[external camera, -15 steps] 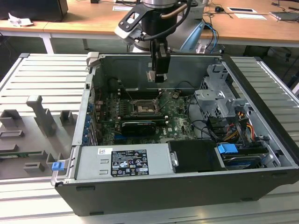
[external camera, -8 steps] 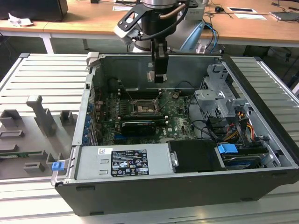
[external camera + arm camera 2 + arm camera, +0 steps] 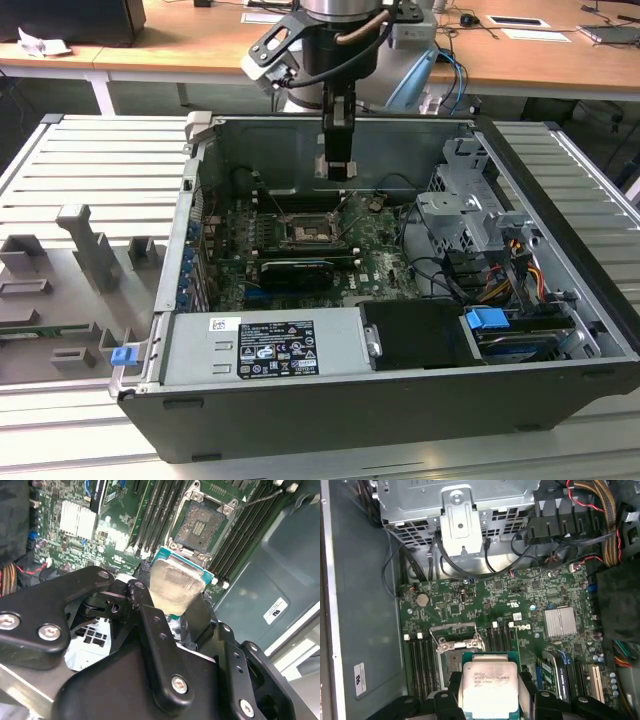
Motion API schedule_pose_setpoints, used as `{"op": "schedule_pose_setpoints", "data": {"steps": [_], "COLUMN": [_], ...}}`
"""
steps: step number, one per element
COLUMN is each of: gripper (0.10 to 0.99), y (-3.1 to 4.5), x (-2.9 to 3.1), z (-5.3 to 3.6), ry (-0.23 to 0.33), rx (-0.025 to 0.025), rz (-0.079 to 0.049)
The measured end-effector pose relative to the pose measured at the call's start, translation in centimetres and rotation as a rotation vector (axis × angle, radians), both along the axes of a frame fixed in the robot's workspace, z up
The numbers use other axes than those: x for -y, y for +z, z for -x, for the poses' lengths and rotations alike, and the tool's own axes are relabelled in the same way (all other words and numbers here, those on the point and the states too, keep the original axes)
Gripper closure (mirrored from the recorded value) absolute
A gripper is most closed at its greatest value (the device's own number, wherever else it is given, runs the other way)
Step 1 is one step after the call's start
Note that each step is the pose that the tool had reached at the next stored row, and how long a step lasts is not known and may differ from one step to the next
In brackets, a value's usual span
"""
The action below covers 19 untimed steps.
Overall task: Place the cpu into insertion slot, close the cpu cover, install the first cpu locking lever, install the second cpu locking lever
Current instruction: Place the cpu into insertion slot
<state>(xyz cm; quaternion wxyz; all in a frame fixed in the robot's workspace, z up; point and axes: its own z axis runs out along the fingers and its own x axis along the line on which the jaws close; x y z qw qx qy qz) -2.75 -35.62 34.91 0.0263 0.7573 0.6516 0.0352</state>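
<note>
So we've got the cpu point(image 3: 490, 687) pinched in the claw point(image 3: 338, 166). The fingers point(image 3: 142, 587) are closed on two opposite edges, with the metal lid facing away from the board. We reckon it's held by the edges so the flat underside stays clear and level for dropping in.

The chip hangs in the air, not touching anything. The insertion slot point(image 3: 200, 525) sits on the motherboard point(image 3: 470, 605) below the claw's tips and a little off to one side, not dead under them. Its contact field is bare, so nothing is seated yet and step one looks unfinished to us. Memory slots point(image 3: 155, 515) run along either side of the socket.

As for pose, the exterior view has the wrist pointing straight down into the open computer case point(image 3: 560, 200), with the claw well above board level.
</note>
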Motion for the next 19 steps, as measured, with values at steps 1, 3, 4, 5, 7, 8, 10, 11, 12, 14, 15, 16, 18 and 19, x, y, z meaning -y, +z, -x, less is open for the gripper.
{"op": "schedule_pose_setpoints", "data": {"steps": [1,3,4,5,7,8,10,11,12,14,15,16,18,19], "gripper": [0.557,0.557,0.557,0.557,0.557,0.557,0.557,0.557,0.557,0.557,0.557,0.557,0.557,0.557], "y": [-0.08,-0.27,-0.47,-0.67,-1.18,-1.32,-1.47,-1.54,-1.59,-1.65,-1.67,-1.70,-1.75,-1.77], "x": [0.00,0.00,0.00,0.00,0.00,0.01,0.01,0.01,0.01,0.01,0.01,0.01,0.01,0.01], "z": [0.00,0.00,0.01,0.01,0.02,0.02,0.03,0.03,0.03,0.03,0.03,0.03,0.03,0.03], "ry": [-0.001,0.000,0.001,0.002,0.002,0.002,0.003,0.004,0.007,0.015,0.017,0.019,0.021,0.022], "rx": [-0.0014,-0.0040,-0.0040,-0.0039,-0.0041,-0.0038,-0.0035,-0.0034,-0.0034,-0.0034,-0.0034,-0.0034,-0.0034,-0.0034], "rz": [0.000,0.000,0.000,0.000,0.000,0.001,0.001,0.001,0.001,0.001,0.001,0.001,0.001,0.001]}}
